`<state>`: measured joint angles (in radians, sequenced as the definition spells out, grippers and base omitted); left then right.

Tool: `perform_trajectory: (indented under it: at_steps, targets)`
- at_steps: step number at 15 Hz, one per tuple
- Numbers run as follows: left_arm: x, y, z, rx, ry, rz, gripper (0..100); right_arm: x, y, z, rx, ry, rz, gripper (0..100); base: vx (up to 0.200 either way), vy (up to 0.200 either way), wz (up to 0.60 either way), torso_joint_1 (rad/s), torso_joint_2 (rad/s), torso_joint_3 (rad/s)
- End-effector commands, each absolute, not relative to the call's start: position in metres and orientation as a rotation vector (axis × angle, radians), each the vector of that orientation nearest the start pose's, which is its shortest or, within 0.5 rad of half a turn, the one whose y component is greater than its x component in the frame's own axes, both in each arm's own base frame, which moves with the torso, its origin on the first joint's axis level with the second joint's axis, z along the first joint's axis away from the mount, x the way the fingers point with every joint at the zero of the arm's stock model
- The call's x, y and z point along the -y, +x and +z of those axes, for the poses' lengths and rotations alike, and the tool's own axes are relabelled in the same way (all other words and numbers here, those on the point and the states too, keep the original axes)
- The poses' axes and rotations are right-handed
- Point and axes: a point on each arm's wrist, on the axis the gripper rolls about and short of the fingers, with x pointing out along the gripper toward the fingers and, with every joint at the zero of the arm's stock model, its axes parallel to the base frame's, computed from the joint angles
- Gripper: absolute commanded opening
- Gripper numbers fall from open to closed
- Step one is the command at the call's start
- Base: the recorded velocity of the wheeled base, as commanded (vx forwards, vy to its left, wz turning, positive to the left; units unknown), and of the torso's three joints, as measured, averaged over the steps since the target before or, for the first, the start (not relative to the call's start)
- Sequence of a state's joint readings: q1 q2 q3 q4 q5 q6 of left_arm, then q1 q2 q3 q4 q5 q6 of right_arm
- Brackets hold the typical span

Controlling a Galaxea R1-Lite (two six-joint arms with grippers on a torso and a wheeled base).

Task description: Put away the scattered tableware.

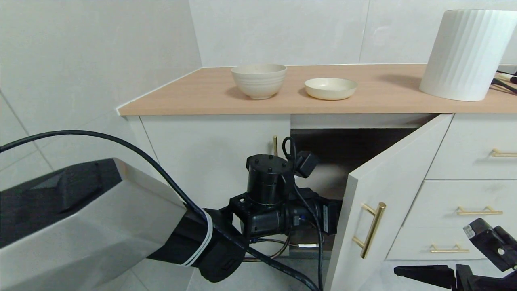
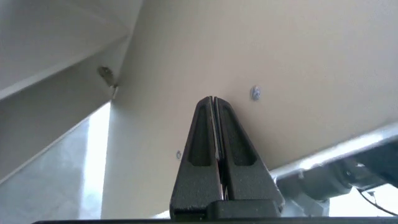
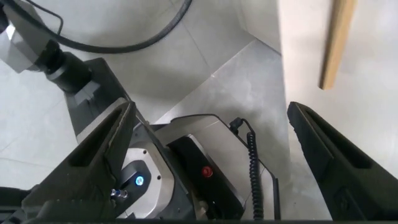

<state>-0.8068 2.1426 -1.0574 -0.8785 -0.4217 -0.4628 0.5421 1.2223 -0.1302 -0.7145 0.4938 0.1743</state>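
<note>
No readable text, labels, numbers or signs anywhere.

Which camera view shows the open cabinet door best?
The head view: it shows the cabinet door almost whole, with its gold handle. The right wrist view gives a strip of the door and part of the handle. The left wrist view gives a pale screwed panel, perhaps its inner side.

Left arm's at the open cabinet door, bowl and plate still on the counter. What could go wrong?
1. The left gripper is shut, tips close to a screw-studded panel, probably the door's inner face; it could slip or scrape.
2. The arm's cable hangs near the cabinet door edge and could snag.
3. Rising toward the bowl or plate, the arm could clip the countertop lip.
</note>
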Motion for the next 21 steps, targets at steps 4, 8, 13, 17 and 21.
perform_trajectory:
  at_steps: [4, 8, 13, 17, 21]
  targets:
    - [0.315, 0.277, 0.113, -0.488, -0.368, -1.148, 0, -0.082, 0.108, 0.125, -0.482, 0.143, 1.029, 100, 0.0, 0.0, 0.0, 0.0, 0.0, 0.0]
    - [0.327, 0.264, 0.114, -0.49, -0.361, -1.178, 0, -0.08, 0.102, 0.126, -0.465, 0.141, 1.09, 100, 0.0, 0.0, 0.0, 0.0, 0.0, 0.0]
    - [0.362, 0.198, 0.134, -0.475, -0.344, -1.372, 0, -0.071, 0.082, 0.136, -0.38, 0.163, 1.288, 100, 0.0, 0.0, 0.0, 0.0, 0.0, 0.0]
    - [0.316, 0.241, 0.143, -0.503, -0.46, -1.248, 0, -0.075, 0.078, 0.136, -0.387, 0.155, 1.349, 100, 0.0, 0.0, 0.0, 0.0, 0.0, 0.0]
    - [0.29, 0.26, 0.148, -0.458, -0.494, -1.179, 0, -0.084, 0.065, 0.137, -0.415, 0.131, 1.48, 100, 0.0, 0.0, 0.0, 0.0, 0.0, 0.0]
